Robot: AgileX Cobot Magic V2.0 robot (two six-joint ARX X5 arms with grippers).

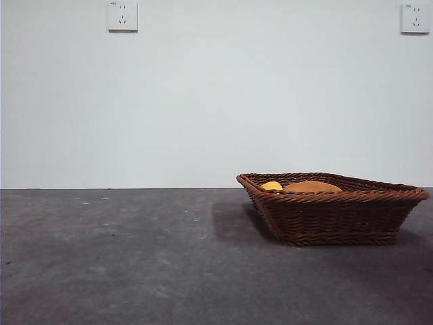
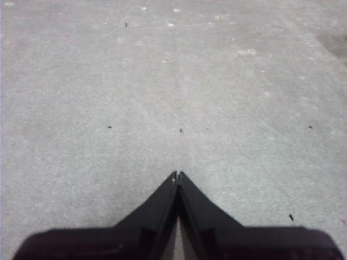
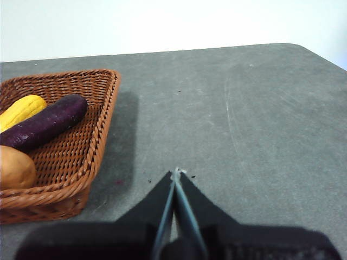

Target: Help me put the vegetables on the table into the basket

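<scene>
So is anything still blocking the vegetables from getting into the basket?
Nothing visible does: the corn cob, eggplant and potato already lie inside the basket. Both grippers, left and right, are shut over bare table.

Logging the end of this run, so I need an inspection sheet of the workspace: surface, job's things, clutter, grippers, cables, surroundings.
Surface: dark grey table, mottled with light scuffs and small dark specks.
Job's things: corn cob, eggplant and potato all lie inside the wicker basket; the front view shows only the tops of the corn and the potato above the rim.
Clutter: nothing seen.
Grippers: left gripper shut, empty, over bare table; right gripper shut, empty, over the table beside the basket, not touching it.
Cables: nothing seen.
Surroundings: plain white wall with two outlets, one and the other.
</scene>
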